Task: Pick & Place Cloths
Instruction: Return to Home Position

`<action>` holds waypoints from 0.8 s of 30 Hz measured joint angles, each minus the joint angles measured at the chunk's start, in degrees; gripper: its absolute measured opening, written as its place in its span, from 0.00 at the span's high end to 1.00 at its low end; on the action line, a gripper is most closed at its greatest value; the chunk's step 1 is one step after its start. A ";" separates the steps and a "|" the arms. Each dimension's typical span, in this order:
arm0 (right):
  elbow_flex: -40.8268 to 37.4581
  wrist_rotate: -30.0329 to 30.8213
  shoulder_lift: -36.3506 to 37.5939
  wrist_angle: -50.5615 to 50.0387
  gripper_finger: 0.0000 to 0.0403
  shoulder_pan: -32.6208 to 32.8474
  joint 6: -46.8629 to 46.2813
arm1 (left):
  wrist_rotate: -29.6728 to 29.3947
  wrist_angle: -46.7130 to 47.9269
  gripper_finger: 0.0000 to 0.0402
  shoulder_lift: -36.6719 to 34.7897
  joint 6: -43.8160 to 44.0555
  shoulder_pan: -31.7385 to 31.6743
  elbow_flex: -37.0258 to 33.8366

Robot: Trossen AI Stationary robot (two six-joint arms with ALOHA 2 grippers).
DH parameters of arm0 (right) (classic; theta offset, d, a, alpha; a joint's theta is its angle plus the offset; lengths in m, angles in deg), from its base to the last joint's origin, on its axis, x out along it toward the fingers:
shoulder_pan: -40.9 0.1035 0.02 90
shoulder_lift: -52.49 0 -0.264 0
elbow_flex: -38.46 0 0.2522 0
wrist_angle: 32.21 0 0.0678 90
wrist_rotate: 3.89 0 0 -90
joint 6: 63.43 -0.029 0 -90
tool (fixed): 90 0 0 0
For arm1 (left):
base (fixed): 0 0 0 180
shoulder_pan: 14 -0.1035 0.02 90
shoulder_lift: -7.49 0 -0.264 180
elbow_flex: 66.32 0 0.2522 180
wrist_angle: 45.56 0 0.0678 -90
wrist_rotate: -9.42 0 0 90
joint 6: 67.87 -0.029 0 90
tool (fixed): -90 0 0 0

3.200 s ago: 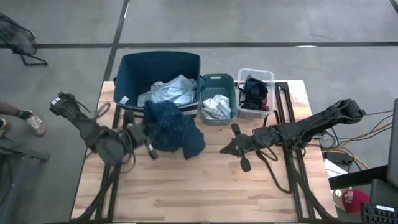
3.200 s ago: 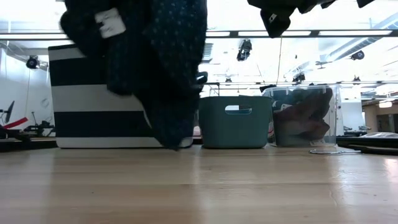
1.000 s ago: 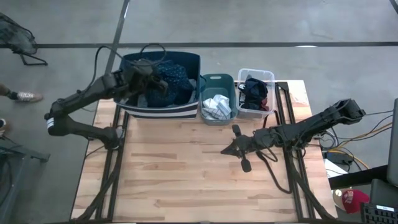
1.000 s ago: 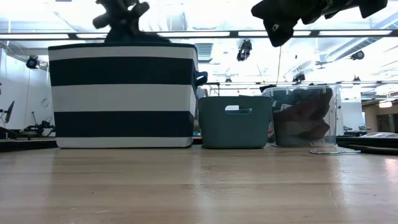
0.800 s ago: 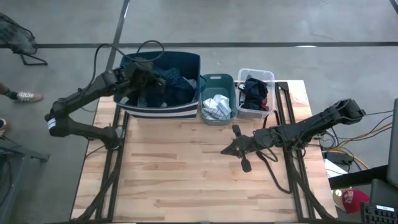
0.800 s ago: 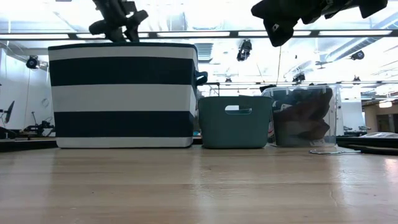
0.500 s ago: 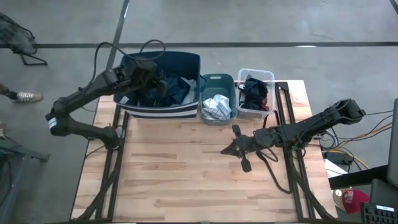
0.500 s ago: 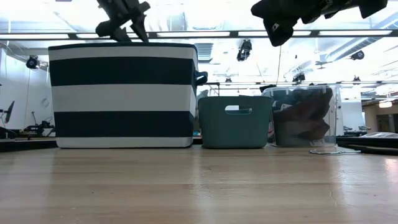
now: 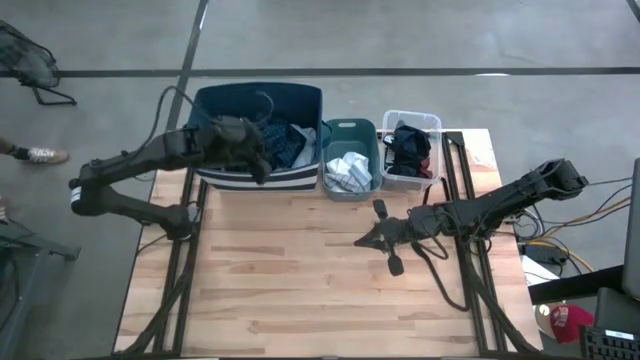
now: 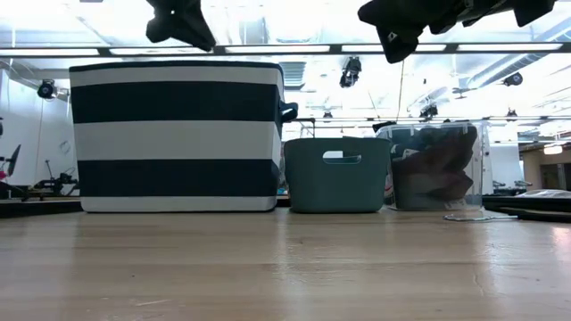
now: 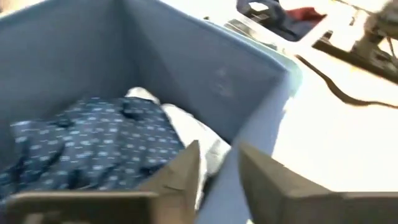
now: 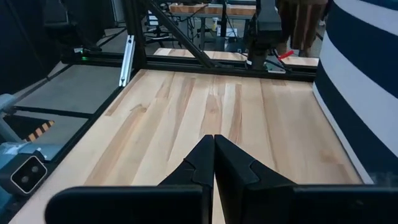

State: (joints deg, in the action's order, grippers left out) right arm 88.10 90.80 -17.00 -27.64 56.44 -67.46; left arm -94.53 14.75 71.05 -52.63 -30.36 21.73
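While the left gripper (image 9: pixel 258 165) hangs with its fingers apart and empty over the front edge of the striped navy bin (image 9: pixel 258 90), the dark blue dotted cloth (image 11: pixel 93 140) lies inside the bin. The right gripper (image 9: pixel 362 241) hangs over the wooden table (image 9: pixel 300 290) with its fingers pressed together.

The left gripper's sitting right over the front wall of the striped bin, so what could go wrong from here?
1. The left gripper, open, hangs just above the striped bin's front wall; a low pull-back might knock or drag the bin.
2. The white cloth lies close to its fingers and could catch and get pulled out.
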 joint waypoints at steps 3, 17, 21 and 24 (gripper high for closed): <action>0.00 0.00 -0.02 -0.06 0.98 -0.02 0.29 | -1.31 -2.32 0.90 -0.32 -0.24 4.50 -2.48; 0.00 1.59 0.87 -0.13 0.98 -0.38 1.19 | -0.29 -29.35 0.98 -13.41 -6.82 26.19 -24.83; 0.00 1.62 0.87 0.07 0.98 -0.37 -0.22 | -0.26 -32.16 0.97 -18.40 -7.30 30.25 -30.35; 0.00 1.55 0.87 0.28 0.98 -0.35 -0.03 | -0.45 -34.80 0.98 -21.38 -6.17 31.48 -36.30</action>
State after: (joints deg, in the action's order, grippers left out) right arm 88.10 92.35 -16.13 -27.36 56.10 -67.49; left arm -94.98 -20.05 49.67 -58.80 1.12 -14.57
